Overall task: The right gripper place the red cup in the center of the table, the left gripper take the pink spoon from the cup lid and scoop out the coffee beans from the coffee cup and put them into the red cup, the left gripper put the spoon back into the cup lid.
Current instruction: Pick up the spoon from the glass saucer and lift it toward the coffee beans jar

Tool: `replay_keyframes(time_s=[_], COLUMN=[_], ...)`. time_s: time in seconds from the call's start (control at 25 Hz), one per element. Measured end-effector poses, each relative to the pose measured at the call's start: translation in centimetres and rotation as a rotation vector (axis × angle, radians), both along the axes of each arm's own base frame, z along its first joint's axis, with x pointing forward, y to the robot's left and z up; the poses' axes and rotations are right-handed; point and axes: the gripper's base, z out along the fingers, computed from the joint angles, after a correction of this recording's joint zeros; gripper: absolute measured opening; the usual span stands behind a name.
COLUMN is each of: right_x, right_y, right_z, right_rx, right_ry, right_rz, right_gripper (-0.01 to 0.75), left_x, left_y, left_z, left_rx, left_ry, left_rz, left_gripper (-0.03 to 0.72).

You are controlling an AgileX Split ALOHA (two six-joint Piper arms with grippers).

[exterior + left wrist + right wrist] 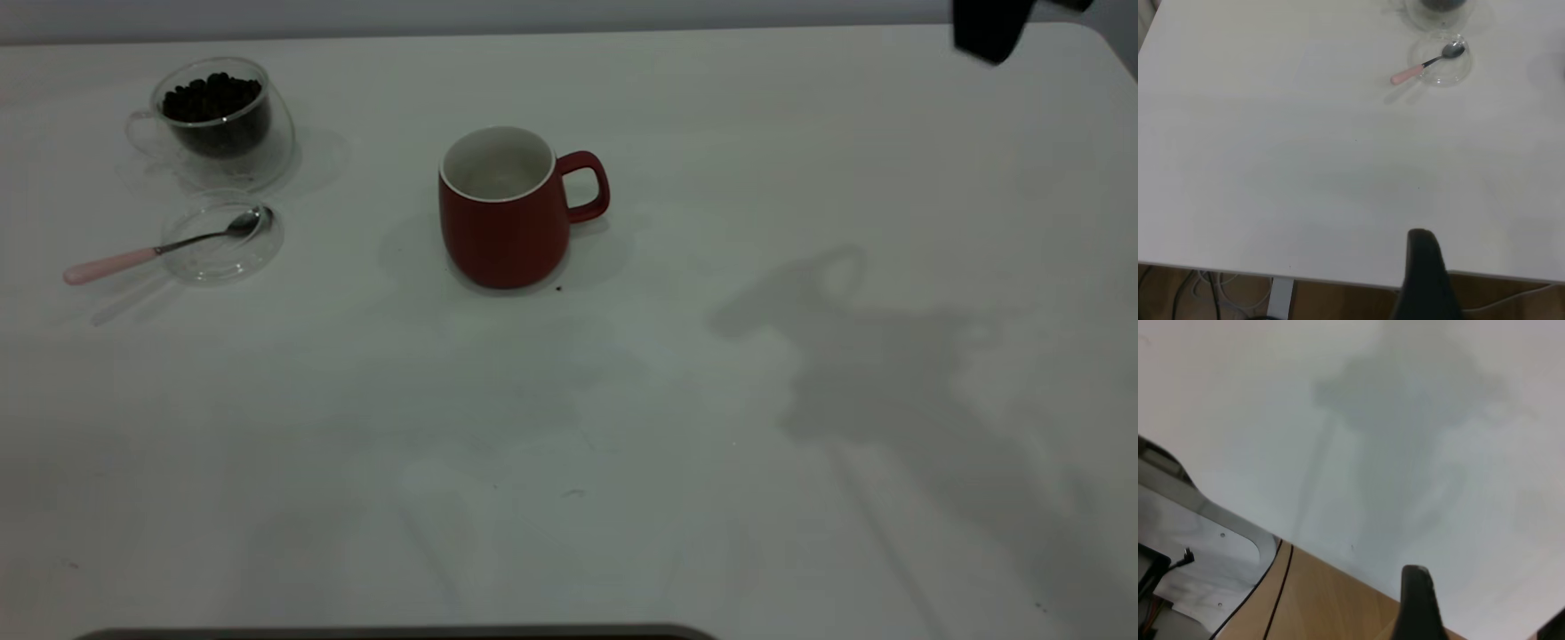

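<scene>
Nearest edge of the table (569, 462) is bare white with a few dark specks, and a big arm shadow (889, 373) lies on the near right part. The left gripper (1426, 280) shows only in its own wrist view, hanging over the table edge well apart from all the objects. Only one black wedge of it is in frame, so can't tell if the claw is spread or pressed together, and nothing is seen in it. The right gripper (1485, 597) hangs over another table edge above wood floor, claw spread wide and holding nothing. In the exterior view only a black piece of the right arm (991, 31) pokes in at the far right corner. Further in, the red cup (505, 209) stands upright about mid-table, slightly toward the far side, handle to the view's right, white inside looks empty, a tiny dark speck just beside its base. Well left of it, the cup lid (233, 267) lies flat on the table. The pink spoon (160, 251) rests with its metal bowl inside the lid and its pink handle sticking out over the rim toward the left, end raised off the table. Just behind the lid, very close, the coffee cup (271, 147) stands upright near the far left corner, with the coffee beans (212, 96) heaped inside up to near the rim.
</scene>
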Motion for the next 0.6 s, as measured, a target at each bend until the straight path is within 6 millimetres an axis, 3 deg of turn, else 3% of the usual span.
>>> replay_keyframes(time_s=[0.6], right_x=[-9.2], right_y=[-4.8], right_z=[1.0], right_rx=[-0.061], right_ry=[0.007], right_rz=[0.023], right_gripper=[0.589], left_x=[0.0], left_y=[0.0], left_z=[0.0], left_rx=[0.0], left_ry=[0.0], left_rz=[0.0], left_gripper=[0.589])
